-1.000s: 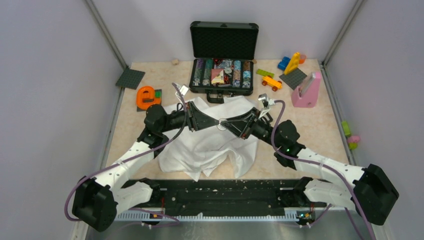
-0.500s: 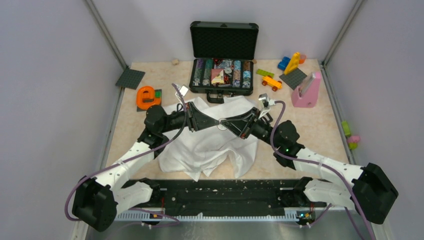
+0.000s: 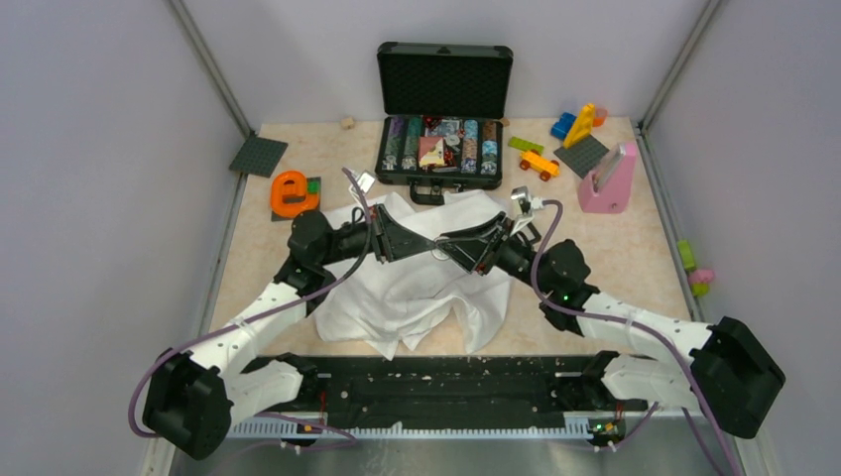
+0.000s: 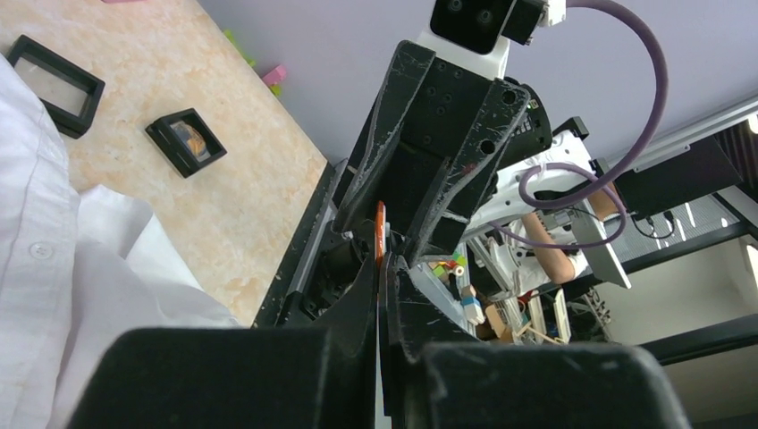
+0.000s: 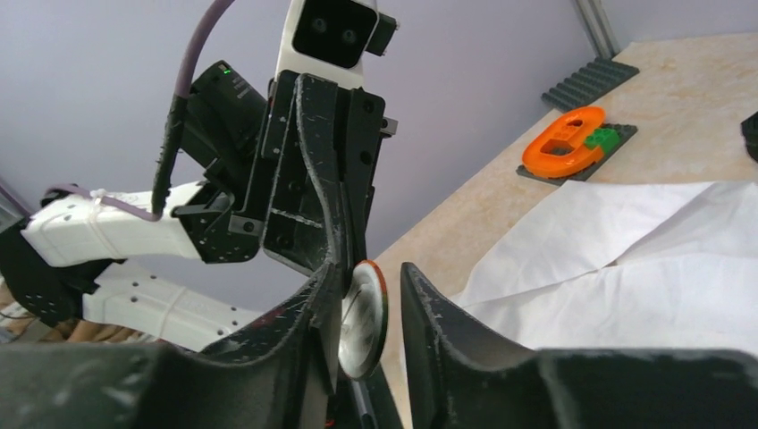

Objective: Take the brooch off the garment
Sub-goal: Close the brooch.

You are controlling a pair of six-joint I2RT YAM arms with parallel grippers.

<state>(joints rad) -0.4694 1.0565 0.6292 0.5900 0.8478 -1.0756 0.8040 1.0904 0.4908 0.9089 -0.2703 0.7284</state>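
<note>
The brooch (image 5: 363, 318), a small pale disc with an orange rim, hangs in the air above the white garment (image 3: 407, 288). My left gripper (image 4: 382, 261) is shut on it, and its orange edge (image 4: 380, 231) sticks out past the fingertips. My right gripper (image 5: 371, 273) faces the left one tip to tip and straddles the disc. The disc lies against one of its fingers (image 5: 326, 295), and a gap separates it from the other. In the top view both grippers meet over the middle of the garment at the brooch (image 3: 437, 245).
An open black case (image 3: 443, 149) full of small items stands just behind the garment. An orange letter e (image 3: 291, 193) lies at the left; a pink stand (image 3: 608, 180), toy blocks (image 3: 580, 124) and a yellow car (image 3: 539, 164) at the right. Black square frames (image 4: 186, 141) lie on the table.
The right jaws have widened, leaving a gap beside the brooch. The right arm has edged slightly toward the left one. The left gripper stays shut.
</note>
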